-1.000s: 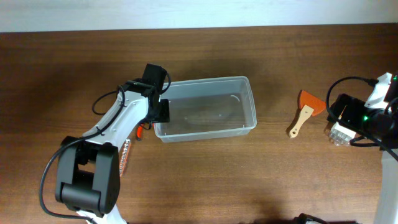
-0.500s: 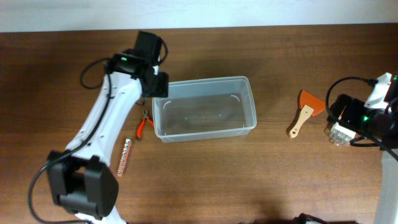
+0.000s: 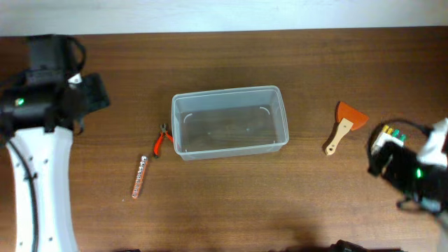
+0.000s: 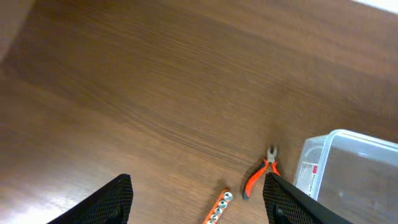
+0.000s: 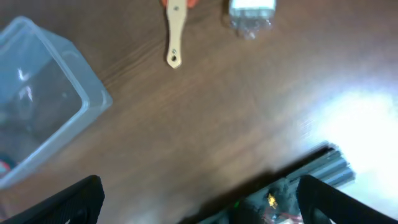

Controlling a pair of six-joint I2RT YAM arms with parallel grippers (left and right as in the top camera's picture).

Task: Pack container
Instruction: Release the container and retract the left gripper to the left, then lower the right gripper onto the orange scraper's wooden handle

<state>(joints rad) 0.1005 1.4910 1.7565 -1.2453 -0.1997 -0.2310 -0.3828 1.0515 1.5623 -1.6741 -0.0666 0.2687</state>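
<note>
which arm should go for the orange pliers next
Left. The pliers lie just left of the container, nearer the left gripper and in its wrist view ahead of its open jaws. The right gripper sits beyond the container, near the scraper.

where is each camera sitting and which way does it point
Overhead: fixed above the table, facing straight down on the container; left arm and right arm show at the edges.
Left wrist: on the left arm, facing down past the open left end effector at orange pliers and a container corner.
Right wrist: on the right arm, facing down past the open right end effector at a scraper and small clear box.
Shared: both wrist views catch the container.
</note>
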